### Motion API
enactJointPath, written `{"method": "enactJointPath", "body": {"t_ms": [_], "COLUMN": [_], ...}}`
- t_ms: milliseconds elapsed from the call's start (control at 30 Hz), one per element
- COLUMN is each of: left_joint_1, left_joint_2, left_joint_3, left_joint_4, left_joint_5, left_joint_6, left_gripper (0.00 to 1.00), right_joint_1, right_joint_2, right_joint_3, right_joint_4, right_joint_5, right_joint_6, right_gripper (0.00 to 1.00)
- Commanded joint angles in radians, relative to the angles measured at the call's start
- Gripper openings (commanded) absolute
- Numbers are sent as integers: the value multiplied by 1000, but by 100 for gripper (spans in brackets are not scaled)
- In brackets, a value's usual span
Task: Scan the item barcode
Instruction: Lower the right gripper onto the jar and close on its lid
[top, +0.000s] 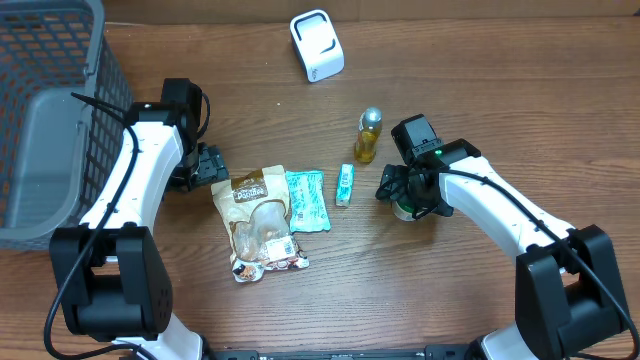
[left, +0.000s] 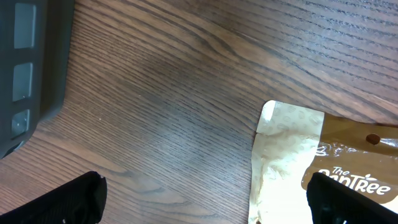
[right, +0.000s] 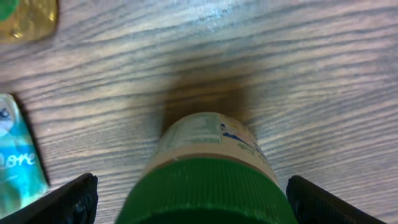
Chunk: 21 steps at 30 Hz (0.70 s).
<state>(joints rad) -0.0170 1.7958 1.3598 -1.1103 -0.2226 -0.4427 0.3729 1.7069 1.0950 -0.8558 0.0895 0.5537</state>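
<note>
One green-lidded jar (right: 208, 149) between spread right pincer (right: 193, 204) tips.

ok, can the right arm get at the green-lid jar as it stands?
Probably yes: the right gripper is open, one finger either side of the green-lid jar, nothing between. The bottle and teal packet lie clear to the side.

— What does everything rest on?
— A brown wooden table with a dark, streaky grain (top: 480, 90). It fills nearly the whole overhead view.
— Anything of the room beyond it?
— A pale tan strip (top: 450, 8) along the far edge. Wall or floor, I cannot tell.
— Other furnishings?
— A grey plastic mesh basket (top: 40, 60) stands at the table's left side, reaching the far corner.
— And the light?
— Soft and even, from above, with a faint sheen on the wood.
</note>
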Motion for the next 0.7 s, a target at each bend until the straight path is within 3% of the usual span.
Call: {"method": "enactJointPath", "body": {"t_ms": [0,667], "left_joint_1": [5,5], "left_joint_2": [11,11], "left_joint_3": [-5,-5], "left_joint_4": [1,1], "left_joint_5": [-20,-21], "left_joint_6": [-7,-7], "left_gripper": [100,100], "right_joint_1": [-4,-4], "right_joint_2": [5,5], "right_joint_3": [-12,-3], "right_joint_4": [14,-17], "right_joint_5": [3,13], "right_joint_6": [-2,-4], "right_gripper": [92,79]}}
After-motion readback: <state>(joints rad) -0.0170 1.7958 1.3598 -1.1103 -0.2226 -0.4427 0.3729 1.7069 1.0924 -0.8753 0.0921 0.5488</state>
